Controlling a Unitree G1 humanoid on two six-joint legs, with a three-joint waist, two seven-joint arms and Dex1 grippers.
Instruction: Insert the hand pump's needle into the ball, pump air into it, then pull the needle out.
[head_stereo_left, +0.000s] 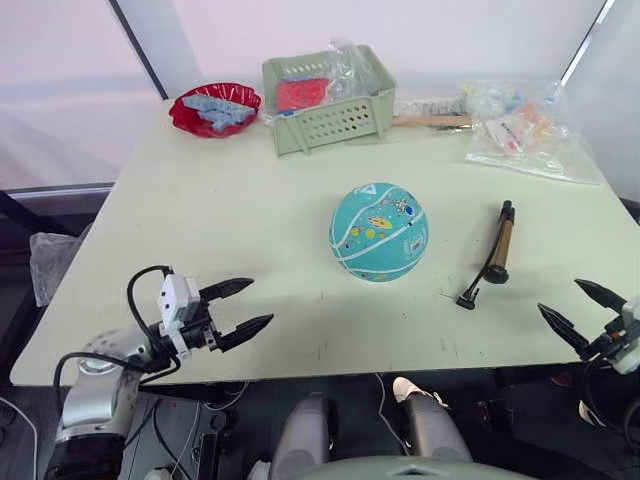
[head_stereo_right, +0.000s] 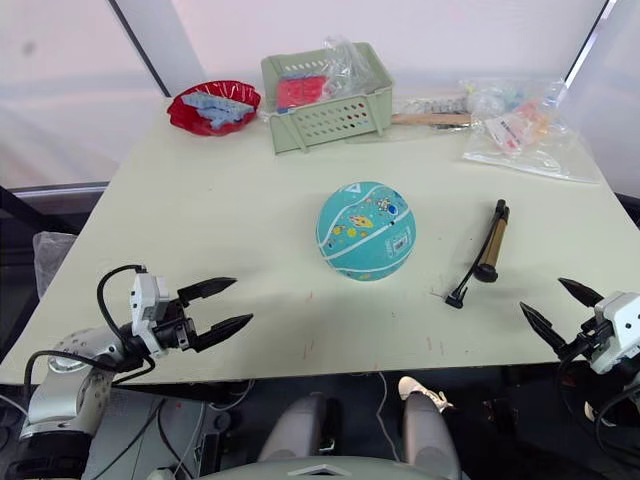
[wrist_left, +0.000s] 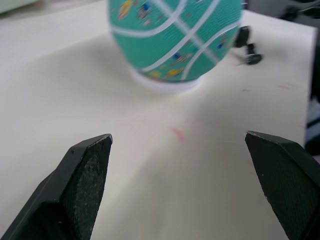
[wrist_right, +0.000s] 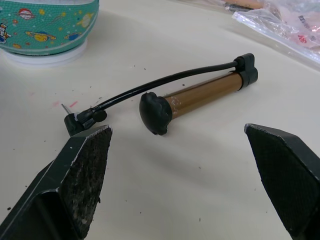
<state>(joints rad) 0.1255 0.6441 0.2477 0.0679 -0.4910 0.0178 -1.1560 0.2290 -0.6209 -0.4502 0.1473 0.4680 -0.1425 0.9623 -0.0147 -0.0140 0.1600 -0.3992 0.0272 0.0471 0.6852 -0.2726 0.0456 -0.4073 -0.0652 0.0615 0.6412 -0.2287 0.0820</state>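
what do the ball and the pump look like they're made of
The ball: probably rubber, matte teal with printed planets and white stripes. The hand pump: barrel looks like brass-toned metal with a soft sheen; end caps and hose look like black plastic or rubber.

I think I work in a robot test room, not a home. The pale table stands before plain white curtain walls with dark poles. Far beyond my grippers, at the back edge, I see practice props: a green perforated basket, a red dish and plastic bags. Loose cables lie on the floor under the table.
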